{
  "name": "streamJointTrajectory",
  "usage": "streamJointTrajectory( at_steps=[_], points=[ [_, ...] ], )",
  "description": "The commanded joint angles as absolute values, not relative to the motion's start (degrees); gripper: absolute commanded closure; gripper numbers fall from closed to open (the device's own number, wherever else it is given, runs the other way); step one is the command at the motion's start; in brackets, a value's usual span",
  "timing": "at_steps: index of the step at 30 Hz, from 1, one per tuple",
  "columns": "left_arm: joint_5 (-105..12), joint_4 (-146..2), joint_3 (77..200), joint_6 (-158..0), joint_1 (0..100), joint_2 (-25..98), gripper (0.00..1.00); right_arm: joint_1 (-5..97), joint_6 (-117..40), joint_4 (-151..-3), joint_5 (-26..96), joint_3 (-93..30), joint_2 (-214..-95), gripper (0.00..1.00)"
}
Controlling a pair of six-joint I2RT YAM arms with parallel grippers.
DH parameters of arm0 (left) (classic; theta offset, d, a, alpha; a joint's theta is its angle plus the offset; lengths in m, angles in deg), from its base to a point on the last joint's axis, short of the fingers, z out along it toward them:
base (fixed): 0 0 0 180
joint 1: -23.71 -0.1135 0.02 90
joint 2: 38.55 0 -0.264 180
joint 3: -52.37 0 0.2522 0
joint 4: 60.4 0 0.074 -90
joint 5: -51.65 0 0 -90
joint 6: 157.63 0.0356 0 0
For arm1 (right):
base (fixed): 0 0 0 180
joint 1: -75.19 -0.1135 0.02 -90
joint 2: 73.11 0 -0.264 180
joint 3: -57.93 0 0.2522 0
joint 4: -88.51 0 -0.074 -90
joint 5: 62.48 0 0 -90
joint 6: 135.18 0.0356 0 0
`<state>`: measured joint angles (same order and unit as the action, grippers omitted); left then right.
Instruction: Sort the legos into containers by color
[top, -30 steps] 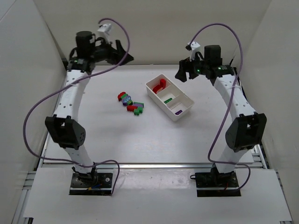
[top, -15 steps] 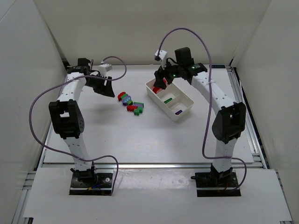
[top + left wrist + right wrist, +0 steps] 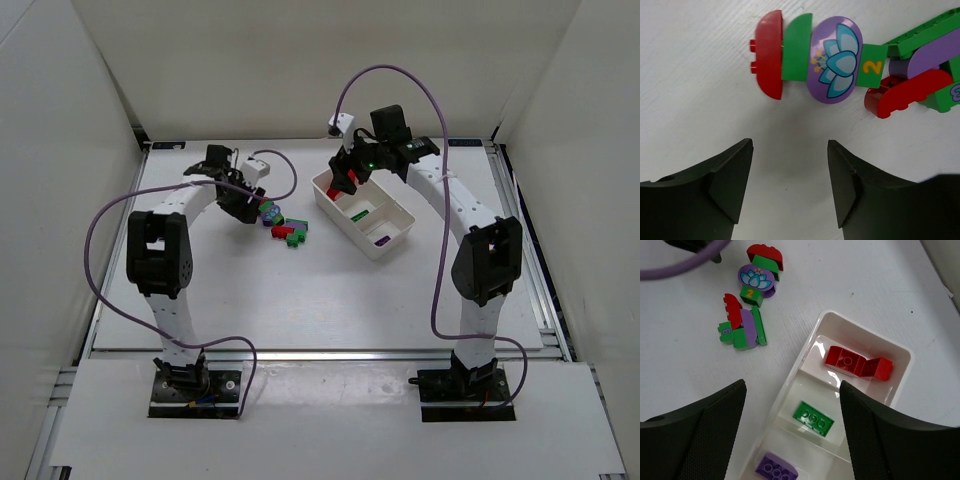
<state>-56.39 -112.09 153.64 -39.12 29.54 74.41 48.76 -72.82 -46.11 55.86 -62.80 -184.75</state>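
Table [image 3: 300, 290]: white, walled left, back, right.
My left pincer [image 3: 790, 150]: apart, just short of loose legos [image 3: 835, 60].
My right pincer [image 3: 792, 387]: apart, above tray [image 3: 345, 228].
Tray: red, green, purple bricks, separate compartments.

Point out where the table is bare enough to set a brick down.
The widest bare table lies between the lego pile and the near edge. The strip between pile and tray is narrow. The left gripper, fingers open, crowds the pile's left end. Each tray compartment has floor free.
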Motion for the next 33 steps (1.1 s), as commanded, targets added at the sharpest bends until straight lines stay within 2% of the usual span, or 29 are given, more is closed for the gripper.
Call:
streamJointTrajectory(
  at_steps=[1, 27, 33],
  points=[
    [-52.93, -104.48, 152.27, -37.74, 30.48, 71.57, 0.28, 48.74, -74.01, -46.53, 54.59, -62.44, -182.01, 0.21],
    [-53.11, -104.13, 160.09, -35.90, 31.79, 82.74, 0.28, 49.79, -74.18, -46.35, 52.57, -61.91, -181.83, 0.21],
    [-54.26, -103.08, 160.26, -35.20, 32.15, 83.61, 0.31, 49.88, -74.18, -46.35, 52.48, -61.56, -181.92, 0.21]
  ],
)
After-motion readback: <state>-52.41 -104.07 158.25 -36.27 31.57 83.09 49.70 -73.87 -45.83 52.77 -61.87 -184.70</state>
